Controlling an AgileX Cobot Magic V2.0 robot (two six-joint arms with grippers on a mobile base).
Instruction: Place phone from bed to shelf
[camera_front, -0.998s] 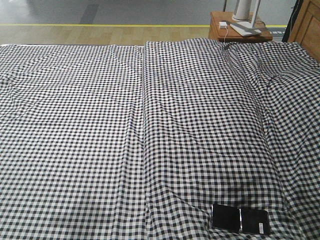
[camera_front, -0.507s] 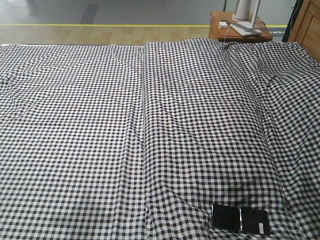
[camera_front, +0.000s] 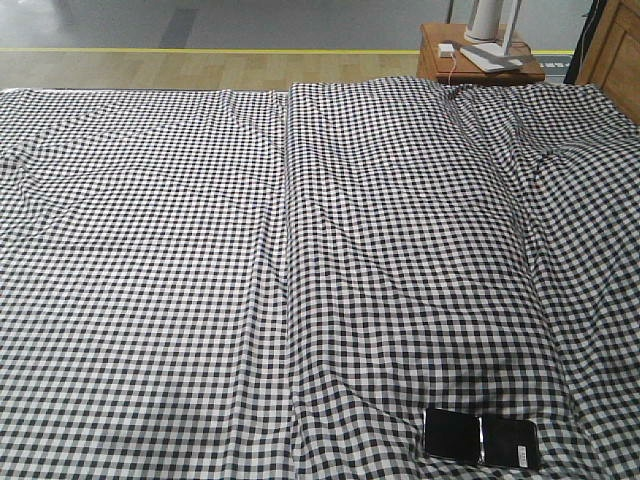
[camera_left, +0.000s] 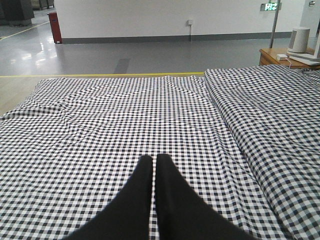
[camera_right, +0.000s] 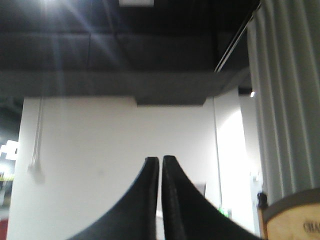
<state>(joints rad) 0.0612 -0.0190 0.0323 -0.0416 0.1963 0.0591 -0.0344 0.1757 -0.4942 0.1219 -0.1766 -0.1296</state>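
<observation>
The phone (camera_front: 481, 438), a glossy black slab with a crease across its middle and a white sticker near its right end, lies flat on the bed (camera_front: 150, 250) at the near right of the front view. Neither gripper shows in that view. In the left wrist view my left gripper (camera_left: 153, 159) is shut and empty, low over the checked bed (camera_left: 100, 115). My right gripper (camera_right: 160, 160) is shut and empty, pointing up at a white wall and dark ceiling. A pale wooden panel (camera_front: 612, 50) at the far right edge may be the shelf.
A small orange-brown side table (camera_front: 478, 58) with a white device and cable stands beyond the bed's far right corner. A seam (camera_front: 287, 250) runs down the bed's middle. Grey floor with a yellow line (camera_front: 200, 49) lies behind. A white curtain (camera_right: 287, 100) hangs at right.
</observation>
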